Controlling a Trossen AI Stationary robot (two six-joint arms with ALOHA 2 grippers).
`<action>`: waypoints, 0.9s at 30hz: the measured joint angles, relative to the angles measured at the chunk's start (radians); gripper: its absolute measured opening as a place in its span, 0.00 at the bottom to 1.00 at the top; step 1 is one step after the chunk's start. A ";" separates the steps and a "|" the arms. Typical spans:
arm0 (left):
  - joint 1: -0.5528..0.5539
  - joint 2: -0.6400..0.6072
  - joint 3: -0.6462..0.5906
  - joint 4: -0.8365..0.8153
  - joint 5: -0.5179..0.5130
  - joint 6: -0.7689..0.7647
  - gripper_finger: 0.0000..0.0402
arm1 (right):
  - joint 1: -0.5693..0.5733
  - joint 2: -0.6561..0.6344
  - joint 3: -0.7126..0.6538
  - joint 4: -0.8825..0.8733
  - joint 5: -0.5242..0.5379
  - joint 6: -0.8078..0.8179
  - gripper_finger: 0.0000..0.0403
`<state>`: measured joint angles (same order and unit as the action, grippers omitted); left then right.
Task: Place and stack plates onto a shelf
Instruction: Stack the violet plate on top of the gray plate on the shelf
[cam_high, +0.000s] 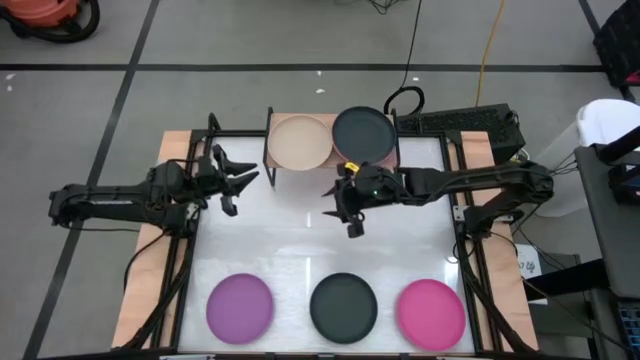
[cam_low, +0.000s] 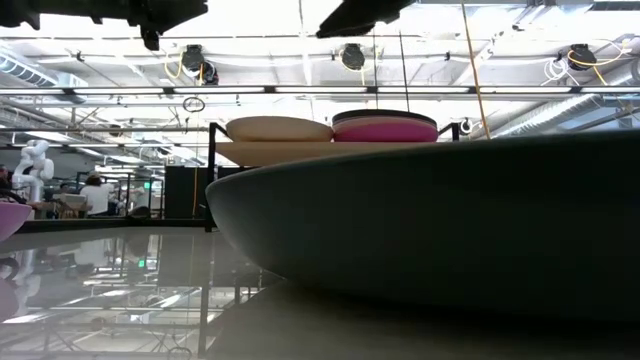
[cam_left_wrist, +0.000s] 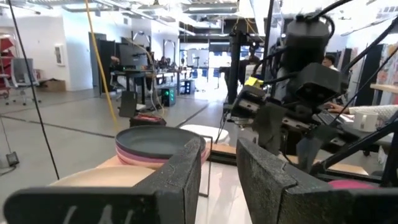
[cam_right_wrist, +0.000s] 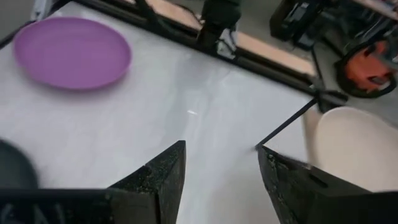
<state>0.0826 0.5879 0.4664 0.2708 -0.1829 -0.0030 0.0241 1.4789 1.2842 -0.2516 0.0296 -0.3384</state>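
We see both grippers, left (cam_high: 238, 183) and right (cam_high: 345, 208), fingers apart and empty, above the table; 3 round matte plates (cam_high: 343, 305) await stacking on the wooden-topped shelf (cam_high: 272, 162).

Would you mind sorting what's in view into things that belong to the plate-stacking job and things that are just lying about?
Belongs to the job:
- low wooden-topped shelf
- round beige plate on it
- dark grey plate topping the stack beside it
- purple plate, second dark grey plate and magenta plate on the white table

Just lying about:
- orange vacuum
- yellow cable
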 joint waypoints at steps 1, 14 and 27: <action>0.000 0.007 0.000 0.000 0.000 0.000 0.26 | 0.008 -0.011 -0.017 -0.001 0.001 0.008 0.45; 0.000 0.140 0.000 0.003 0.003 -0.025 0.26 | 0.096 -0.280 -0.430 0.276 0.106 0.144 0.45; -0.076 0.211 0.000 0.029 0.079 -0.019 0.26 | 0.102 -0.489 -0.763 0.615 0.105 0.268 0.45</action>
<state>0.0071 0.7994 0.4664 0.3000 -0.1043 -0.0221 0.1265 0.9901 0.5208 0.3636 0.1349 -0.0702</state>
